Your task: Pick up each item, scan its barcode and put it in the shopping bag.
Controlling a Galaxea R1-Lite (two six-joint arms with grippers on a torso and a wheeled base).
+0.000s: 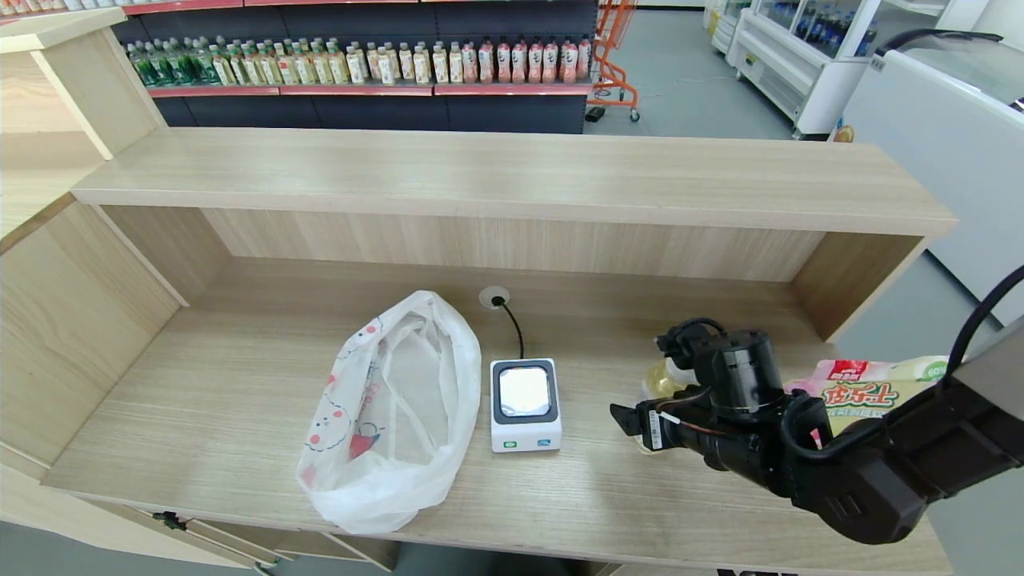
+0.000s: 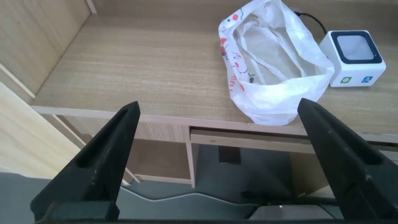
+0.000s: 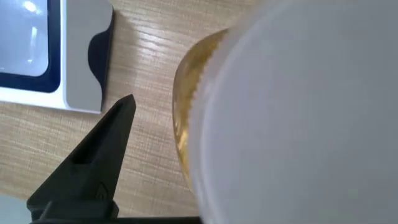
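A clear bottle of yellow liquid (image 1: 661,382) with a white cap stands on the counter to the right of the scanner (image 1: 525,404). My right gripper (image 1: 640,426) is right at the bottle and open. In the right wrist view the bottle (image 3: 298,112) looms very close, and one finger (image 3: 93,168) stands apart from it with bare wood between; the other finger is hidden. The white shopping bag (image 1: 392,416) lies open left of the scanner. My left gripper (image 2: 219,107) hangs open with nothing in it, out in front of the counter's near edge, facing the bag (image 2: 273,68).
A pink and green snack packet (image 1: 872,388) lies behind my right arm at the counter's right end. The scanner's cable (image 1: 512,324) runs back to a hole in the counter. A raised shelf (image 1: 512,180) closes off the back, and a side wall (image 1: 72,304) the left.
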